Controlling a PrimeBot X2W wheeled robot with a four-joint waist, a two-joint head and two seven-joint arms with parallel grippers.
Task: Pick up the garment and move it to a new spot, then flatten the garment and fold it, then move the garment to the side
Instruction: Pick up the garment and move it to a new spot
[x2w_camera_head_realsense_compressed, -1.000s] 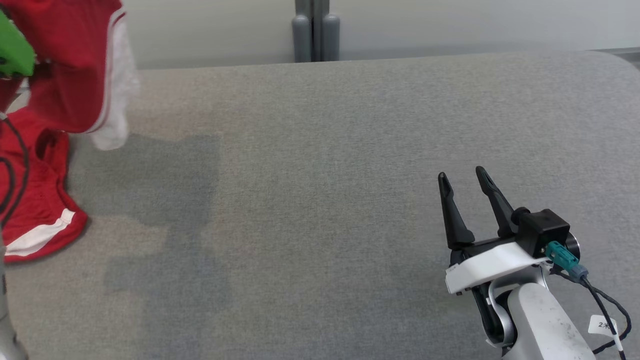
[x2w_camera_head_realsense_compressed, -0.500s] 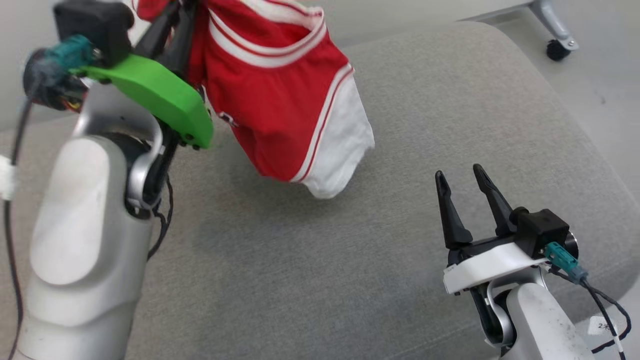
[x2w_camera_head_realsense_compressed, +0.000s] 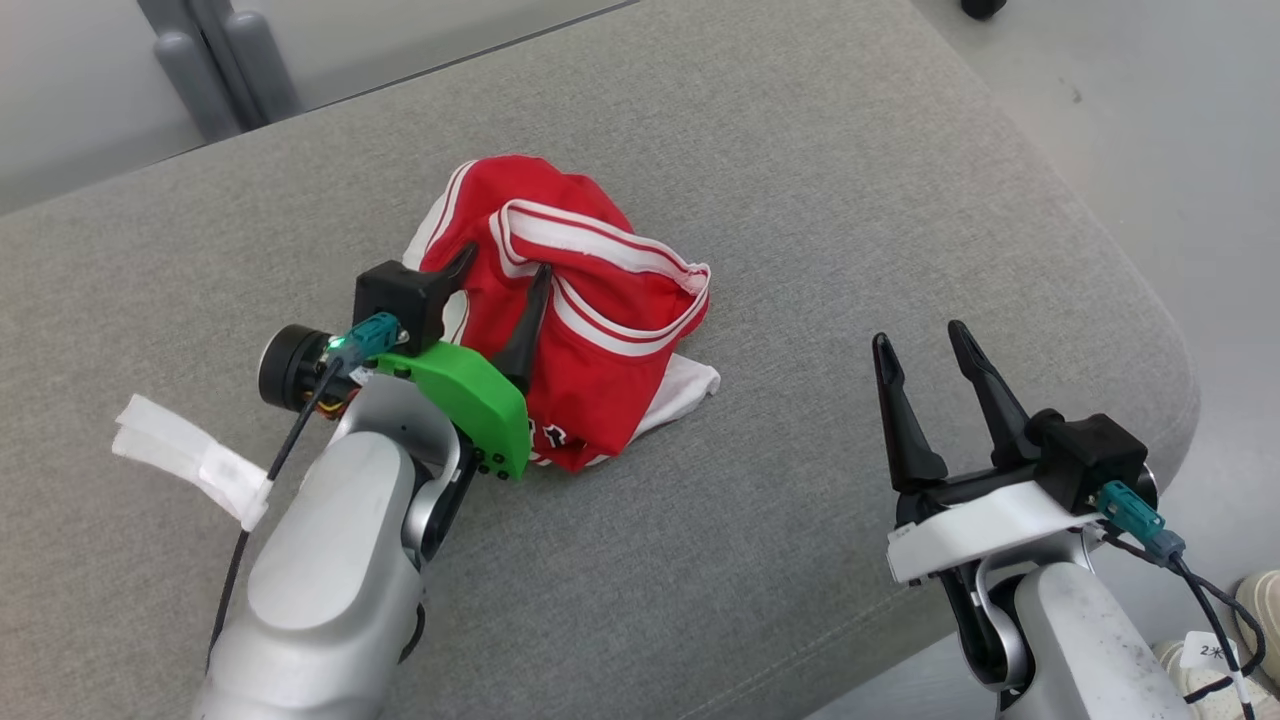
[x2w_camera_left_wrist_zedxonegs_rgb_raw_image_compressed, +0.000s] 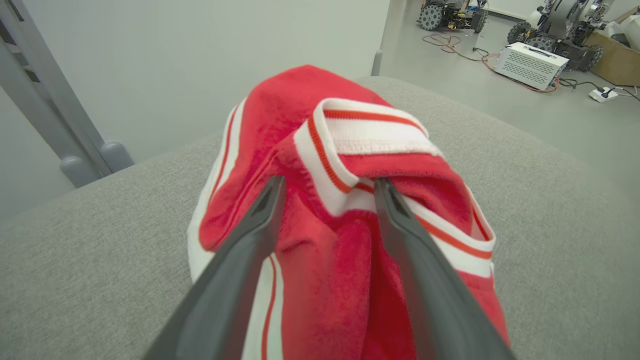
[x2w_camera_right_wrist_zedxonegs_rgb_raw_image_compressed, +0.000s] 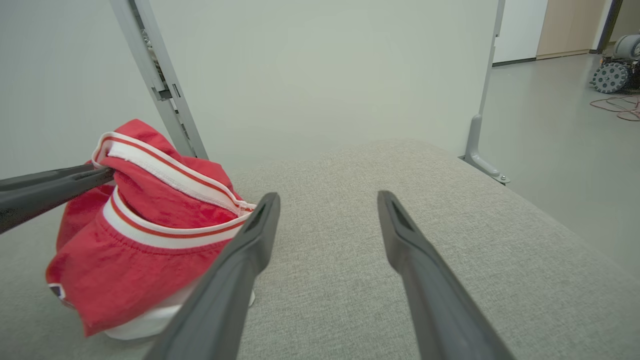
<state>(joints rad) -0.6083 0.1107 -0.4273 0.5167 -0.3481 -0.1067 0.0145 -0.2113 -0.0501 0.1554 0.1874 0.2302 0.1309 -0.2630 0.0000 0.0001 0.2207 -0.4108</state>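
Found the red jersey (x2w_camera_head_realsense_compressed: 600, 340) heaped atop the grey cushion (x2w_camera_head_realsense_compressed: 800, 150): soft, light, likely to sag. Saw left gripper (x2w_camera_head_realsense_compressed: 505, 262) jaws parted astride the jersey's folds, right gripper (x2w_camera_head_realsense_compressed: 920, 336) jaws open, empty, beside the jersey. Judged the white-striped band (x2w_camera_head_realsense_compressed: 600, 250) the firmest hold.

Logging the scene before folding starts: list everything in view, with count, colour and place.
garment: one, red with white stripes and trim, crumpled in a heap on the surface.
upholstered surface: one, grey, under the garment.
metal posts: a cluster, grey, beyond the surface's far edge.
white box: one, on the background floor, cables beside it.
wheeled machines: at least two, dark, far floor.
shoes: apparently two, pale, on the floor at lower right in the head view.
left gripper: one, dark fingers, green mount, open over the garment.
right gripper: one, dark fingers, white mount, open above bare surface.
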